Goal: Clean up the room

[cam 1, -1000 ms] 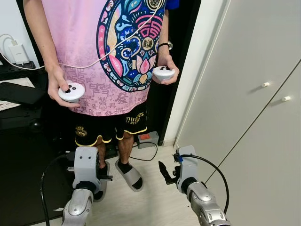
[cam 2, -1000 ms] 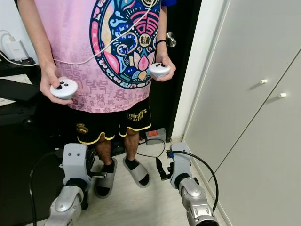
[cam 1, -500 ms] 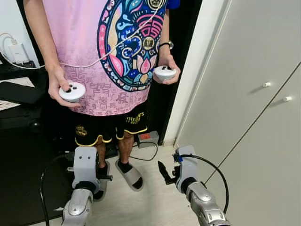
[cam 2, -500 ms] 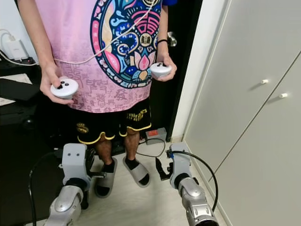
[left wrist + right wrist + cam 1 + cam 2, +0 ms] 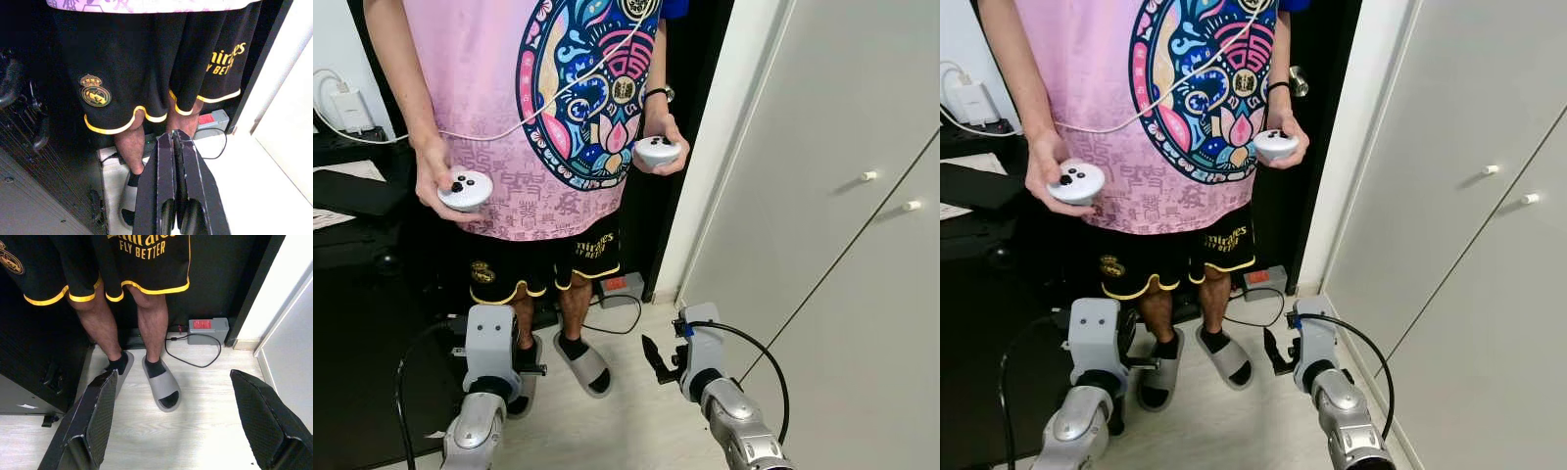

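My left gripper [image 5: 174, 139] is shut with nothing between its fingers, held low and pointing at a person's black shorts [image 5: 146, 73]. Its silver wrist [image 5: 492, 341] hangs over the pale floor at the lower left. My right gripper [image 5: 173, 377] is open, with its two black fingers [image 5: 100, 411] wide apart above the floor, in front of the person's feet in grey slippers [image 5: 164, 384]. From the head, its fingers [image 5: 656, 358] jut left from the wrist [image 5: 703, 343].
A person in a pink shirt [image 5: 558, 108] stands close ahead, a white controller [image 5: 465, 191] in each hand. A grey box with a red label [image 5: 208, 329] and its cable lie by the wall. White cabinet doors [image 5: 832, 245] stand on the right, black furniture [image 5: 357, 294] on the left.
The person's hands with the controllers have shifted a little. Both arms stay where they were.
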Available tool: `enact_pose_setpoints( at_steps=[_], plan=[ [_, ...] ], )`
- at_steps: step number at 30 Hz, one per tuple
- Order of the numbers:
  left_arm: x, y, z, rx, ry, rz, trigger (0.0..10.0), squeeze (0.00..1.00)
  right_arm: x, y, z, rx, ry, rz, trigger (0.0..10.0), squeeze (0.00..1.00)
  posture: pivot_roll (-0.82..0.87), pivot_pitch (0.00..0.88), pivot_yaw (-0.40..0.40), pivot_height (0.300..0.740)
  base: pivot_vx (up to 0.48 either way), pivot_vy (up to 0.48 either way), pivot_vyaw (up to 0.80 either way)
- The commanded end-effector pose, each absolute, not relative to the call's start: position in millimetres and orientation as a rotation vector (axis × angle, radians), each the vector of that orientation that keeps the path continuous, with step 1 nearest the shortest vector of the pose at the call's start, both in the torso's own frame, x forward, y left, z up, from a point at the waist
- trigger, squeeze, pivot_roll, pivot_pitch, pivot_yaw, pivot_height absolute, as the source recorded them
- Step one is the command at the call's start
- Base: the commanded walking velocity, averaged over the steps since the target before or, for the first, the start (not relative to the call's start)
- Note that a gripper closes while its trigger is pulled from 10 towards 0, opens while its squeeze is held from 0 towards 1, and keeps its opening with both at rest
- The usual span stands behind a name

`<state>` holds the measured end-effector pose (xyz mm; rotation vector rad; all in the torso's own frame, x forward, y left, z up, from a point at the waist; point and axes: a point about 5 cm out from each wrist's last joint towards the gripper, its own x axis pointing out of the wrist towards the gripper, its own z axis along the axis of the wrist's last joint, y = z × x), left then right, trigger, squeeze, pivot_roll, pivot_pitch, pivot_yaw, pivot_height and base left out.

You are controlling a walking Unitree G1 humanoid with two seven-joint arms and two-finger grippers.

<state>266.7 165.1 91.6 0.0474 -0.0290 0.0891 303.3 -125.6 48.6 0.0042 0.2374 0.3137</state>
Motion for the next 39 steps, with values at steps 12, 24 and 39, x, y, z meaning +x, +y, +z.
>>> enact_pose_setpoints(
  at_steps=[12,24,39],
  plan=[
    [264.0,165.9,86.5,0.045,-0.014,0.097,10.0,0.0,303.2,-122.3,50.7,-0.068,0.217,0.353,10.0,0.0,-0.03,0.105,-0.081,0.74,0.0,0.0,0.4],
    [263.3,166.0,86.3,0.034,-0.015,0.095,10.0,0.0,302.3,-121.8,50.3,-0.062,0.219,0.358,10.0,0.0,-0.03,0.11,-0.082,0.74,0.0,0.0,0.8],
    [261.5,164.7,86.0,0.021,-0.016,0.081,10.0,0.0,300.6,-122.1,50.2,-0.064,0.214,0.358,10.0,0.0,-0.03,0.108,-0.078,0.74,0.0,0.0,0.8]
  ],
)
